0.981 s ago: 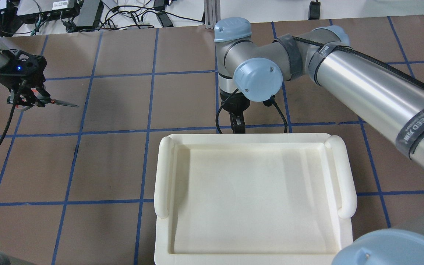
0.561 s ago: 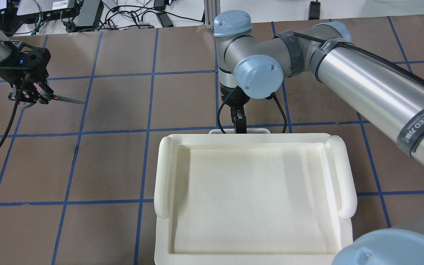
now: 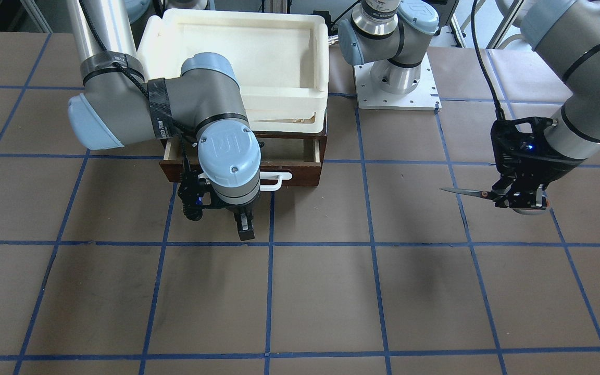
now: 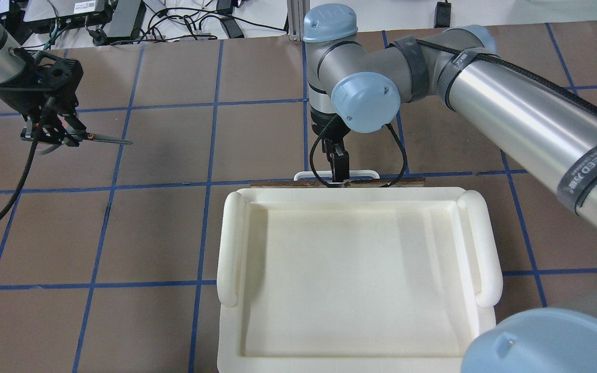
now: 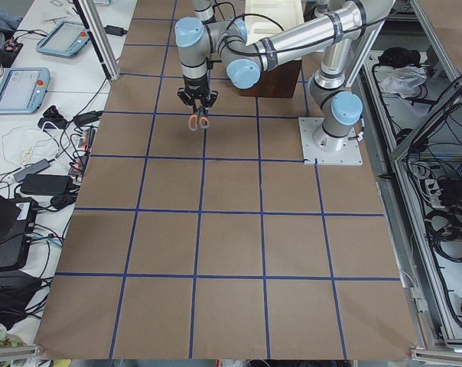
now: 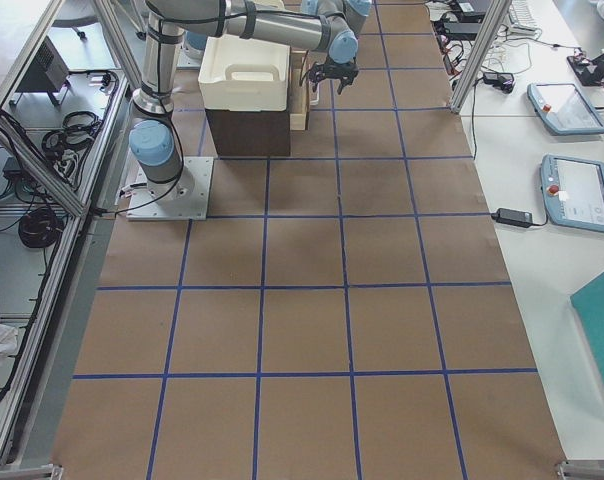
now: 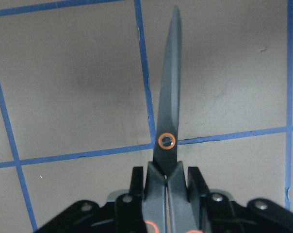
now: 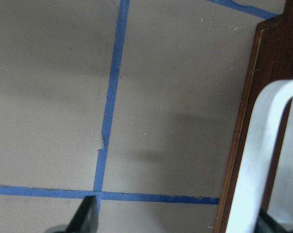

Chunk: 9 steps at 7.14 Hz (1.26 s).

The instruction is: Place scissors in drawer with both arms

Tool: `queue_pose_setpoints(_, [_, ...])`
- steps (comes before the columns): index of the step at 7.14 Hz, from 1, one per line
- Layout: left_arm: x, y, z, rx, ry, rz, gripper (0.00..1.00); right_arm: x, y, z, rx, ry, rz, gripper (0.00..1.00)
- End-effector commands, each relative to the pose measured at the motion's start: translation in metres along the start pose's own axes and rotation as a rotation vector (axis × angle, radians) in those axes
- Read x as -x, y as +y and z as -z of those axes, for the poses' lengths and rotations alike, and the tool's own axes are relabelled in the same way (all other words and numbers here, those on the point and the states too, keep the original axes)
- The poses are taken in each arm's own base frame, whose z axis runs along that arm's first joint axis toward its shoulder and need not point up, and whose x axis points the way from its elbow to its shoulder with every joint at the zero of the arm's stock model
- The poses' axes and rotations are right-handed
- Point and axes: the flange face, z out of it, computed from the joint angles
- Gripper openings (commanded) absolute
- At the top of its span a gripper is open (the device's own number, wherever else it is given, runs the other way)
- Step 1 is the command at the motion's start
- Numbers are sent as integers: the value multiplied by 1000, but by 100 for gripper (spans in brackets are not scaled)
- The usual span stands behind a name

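My left gripper (image 4: 52, 135) is shut on the grey handles of the scissors (image 4: 107, 138) and holds them above the table at the far left, blades level and pointing toward the middle. The closed blades show in the left wrist view (image 7: 168, 107) and the front view (image 3: 461, 191). The dark brown drawer (image 3: 300, 172) is partly out from under the foam tray. My right gripper (image 4: 339, 168) stands open at the drawer's white bar handle (image 4: 366, 173). In the right wrist view, the handle (image 8: 263, 160) lies between the jaws, beside the right finger.
The cream-white foam tray (image 4: 231, 248) sits on top of the drawer's cabinet (image 6: 247, 130). A robot base plate (image 3: 396, 99) stands beside it. Cables and electronics (image 4: 96, 20) lie past the table's far edge. Blue tape lines grid the brown table.
The right gripper has moved away from the tray, and the drawer's white handle and brown front have come out from under it. The left gripper has carried the scissors slightly right and farther away.
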Motion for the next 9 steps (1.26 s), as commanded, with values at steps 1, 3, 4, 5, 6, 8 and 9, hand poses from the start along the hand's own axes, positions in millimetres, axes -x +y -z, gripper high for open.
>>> queue_pose_setpoints(1, [-9,-40,18,-1,-3,10,0,15,-1,4,2,-36,10,100])
queue_pose_setpoints(3, [-17,-58,28,-6,-5,23,0,27,-1,7,-4,-47,9,100])
queue_pose_setpoints(4, [-17,-58,29,-6,-5,23,0,27,-4,9,-15,-50,6,100])
queue_pose_setpoints(5, [-18,-59,30,-6,-7,23,0,29,-4,13,-14,-59,4,100])
queue_pose_setpoints(6, [-17,-61,30,-16,-10,21,0,34,-9,24,-20,-81,-1,100])
queue_pose_setpoints(8, [-20,-69,34,-16,-13,27,0,42,-14,26,-23,-89,12,100])
queue_pose_setpoints(9, [-22,-78,36,-18,-12,36,0,48,-17,30,-22,-100,19,100])
